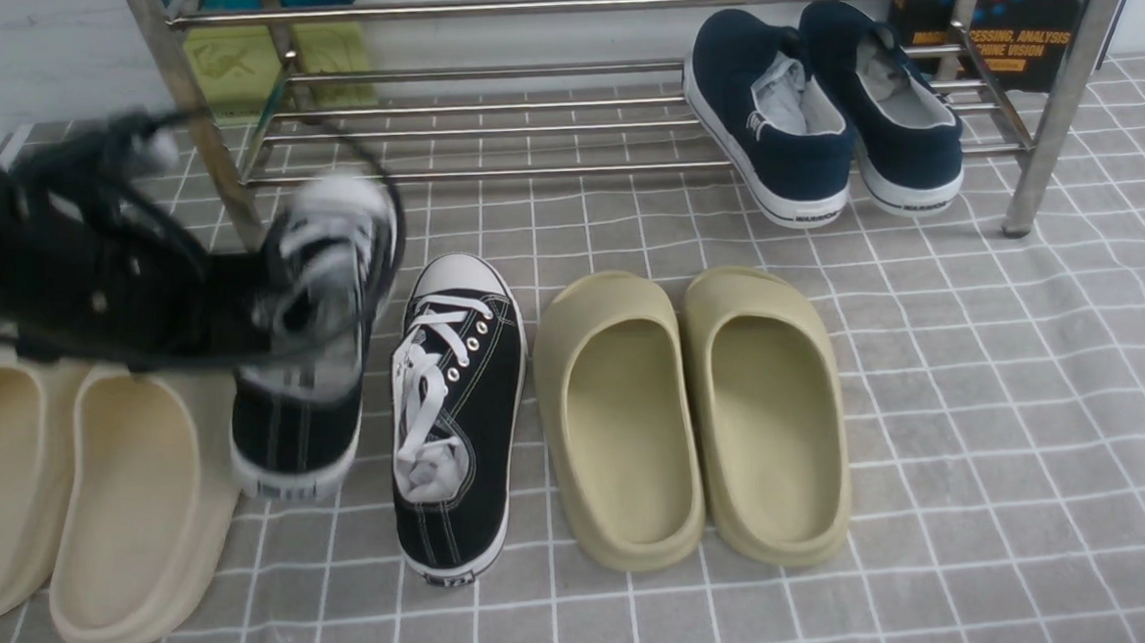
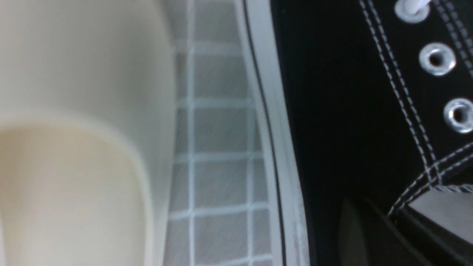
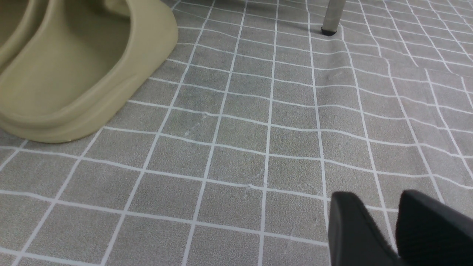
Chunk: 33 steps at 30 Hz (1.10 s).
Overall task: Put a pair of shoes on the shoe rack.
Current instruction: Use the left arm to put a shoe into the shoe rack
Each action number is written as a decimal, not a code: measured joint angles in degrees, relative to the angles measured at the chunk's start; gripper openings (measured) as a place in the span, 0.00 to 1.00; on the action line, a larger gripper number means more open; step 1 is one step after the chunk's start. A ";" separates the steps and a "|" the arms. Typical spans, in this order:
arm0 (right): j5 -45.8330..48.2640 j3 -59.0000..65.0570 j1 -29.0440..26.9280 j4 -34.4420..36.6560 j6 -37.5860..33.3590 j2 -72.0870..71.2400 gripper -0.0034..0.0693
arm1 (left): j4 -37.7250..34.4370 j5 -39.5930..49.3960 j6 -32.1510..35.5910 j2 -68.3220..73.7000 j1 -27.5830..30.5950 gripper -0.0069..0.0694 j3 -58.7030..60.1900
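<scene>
You've got two black canvas low-tops, white laces and toe caps. Left sneaker point(image 1: 298, 414): motion-blurred, toe tipped up, heel low. Right sneaker point(image 1: 455, 416): flat on its sole on the grey grid cloth point(image 1: 978, 388), toe toward the shiny steel-tube shoe rack point(image 1: 615, 4), just short of it.

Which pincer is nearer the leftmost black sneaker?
Left. The left pincer grips the sneaker; the right pincer hangs over the mat past the olive slides, well away.

Left sneaker point(image 1: 299, 424) and right sneaker point(image 1: 460, 416) were black canvas with white laces, toe caps, soles and stitching. Slip-ons point(image 1: 730, 58) were navy, white soles. Olive slides point(image 1: 627, 426), beige slides point(image 1: 130, 482). Floor cloth point(image 1: 1009, 416) was grey with a white grid. Shoe rack point(image 1: 615, 3) was shiny steel.
</scene>
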 joint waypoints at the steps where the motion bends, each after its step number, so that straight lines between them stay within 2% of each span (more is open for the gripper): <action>1: 0.00 0.00 0.00 0.00 0.00 0.00 0.36 | 0.05 0.76 0.00 0.55 0.00 0.07 -2.43; 6: 0.00 0.00 0.00 0.00 0.00 0.00 0.37 | 0.23 3.40 -0.16 9.85 0.00 0.07 -14.21; 15: 0.00 0.00 0.00 0.00 0.00 0.00 0.37 | 1.10 4.16 -5.18 30.65 0.00 0.07 -39.23; 20: 0.00 0.00 0.00 0.00 0.00 0.00 0.37 | 0.85 0.25 -5.21 36.54 0.00 0.07 -46.85; 25: 0.00 0.00 0.00 0.00 0.00 0.00 0.37 | 0.40 -2.00 -7.40 38.78 -0.19 0.08 -48.06; 28: 0.00 0.00 0.00 0.00 0.00 0.00 0.37 | 0.35 -2.37 -7.98 39.26 -0.48 0.13 -48.17; 32: 0.00 0.00 0.00 0.00 0.00 0.00 0.37 | -0.30 -4.08 -6.01 39.59 -0.93 0.38 -48.83; 33: 0.00 0.00 0.00 0.00 0.00 0.00 0.37 | -0.22 -4.15 -6.01 39.59 -0.93 0.39 -48.93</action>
